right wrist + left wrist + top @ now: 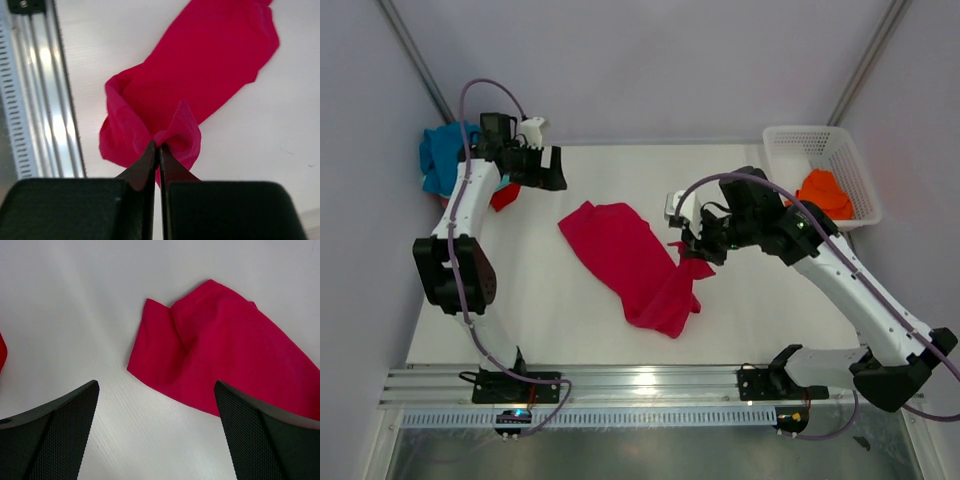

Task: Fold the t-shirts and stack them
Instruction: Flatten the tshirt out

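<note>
Overhead and wrist views, late stage of folding. The crimson t-shirt (pixel 630 265) lies rumpled in a long diagonal strip at the middle of the bench (pixel 570 320), not yet spread flat or folded. The right fingers (pixel 142 175) are pressed together on a small peak of its cloth at the near-right edge, which they hold raised above the rest of the garment. The left fingers (pixel 65 430) are spread wide and hold nothing; they hang over the far-left part of the bench, aimed at the shirt's far end.

We see a folded pile, so we judge that most of the work is done. The blue and teal pile (pixel 442 155) sits at the far-left corner, a red cloth (pixel 503 196) lies beside it, and an orange t-shirt (pixel 825 192) rests in the basket (pixel 790 140).

We cannot tell whether the pinched part is hem, sleeve or collar. The left arm (pixel 470 200) covers most of the red cloth and part of the pile, so we cannot count the garments there.
</note>
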### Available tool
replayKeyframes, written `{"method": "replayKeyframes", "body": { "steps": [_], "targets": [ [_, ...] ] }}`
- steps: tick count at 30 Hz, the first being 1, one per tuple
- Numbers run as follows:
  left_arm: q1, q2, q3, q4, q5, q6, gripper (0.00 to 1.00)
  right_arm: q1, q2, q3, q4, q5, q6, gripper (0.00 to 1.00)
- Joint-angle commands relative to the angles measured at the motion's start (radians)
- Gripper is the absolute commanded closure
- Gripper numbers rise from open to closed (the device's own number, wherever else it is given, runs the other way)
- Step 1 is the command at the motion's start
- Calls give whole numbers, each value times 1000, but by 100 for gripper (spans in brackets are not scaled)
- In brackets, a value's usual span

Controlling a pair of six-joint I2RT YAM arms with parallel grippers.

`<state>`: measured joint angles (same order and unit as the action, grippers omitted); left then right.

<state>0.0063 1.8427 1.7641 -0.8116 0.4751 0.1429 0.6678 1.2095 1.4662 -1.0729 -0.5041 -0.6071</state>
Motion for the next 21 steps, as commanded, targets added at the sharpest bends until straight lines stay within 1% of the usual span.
{"method": "replayKeyframes", "body": {
  "steps": [1, 2, 4, 5, 6, 7, 8, 10, 12, 16, 17, 19, 21],
  "targets": [
    [-48, -26, -54, -18, -9, 79, 1, 3, 85, 42, 249, 225, 116, 97],
    [-63, -36, -92, -27, -39, 108, 1, 3, 103, 66, 266, 248, 130, 97],
    [-112, -82, -146, -20, -79, 170, 1, 3, 169, 98, 323, 344, 200, 97],
    [-133, -98, -205, -12, -110, 182, 1, 4, 201, 152, 329, 375, 216, 97],
    [-169, -117, -230, -6, -121, 190, 1, 3, 234, 184, 330, 410, 231, 97],
    [-186, -147, -251, 0, -127, 195, 1, 3, 301, 213, 329, 477, 243, 97],
    [-202, -161, -287, 9, -127, 195, 1, 3, 333, 270, 329, 499, 253, 97],
    [-244, -201, -308, 14, -130, 187, 1, 1, 424, 328, 334, 602, 262, 97],
    [-273, -226, -330, 15, -130, 181, 1, -5, 472, 419, 347, 653, 268, 97],
    [-287, -276, -356, 11, -130, 175, 1, -23, 576, 564, 375, 789, 265, 97],
    [-289, -295, -370, 11, -133, 176, 1, -27, 594, 622, 375, 838, 265, 97],
    [-292, -313, -396, 20, -144, 181, 1, -40, 648, 693, 360, 867, 274, 97],
    [-296, -338, -416, 37, -150, 185, 1, -46, 683, 713, 370, 906, 285, 97]
  ]
}}
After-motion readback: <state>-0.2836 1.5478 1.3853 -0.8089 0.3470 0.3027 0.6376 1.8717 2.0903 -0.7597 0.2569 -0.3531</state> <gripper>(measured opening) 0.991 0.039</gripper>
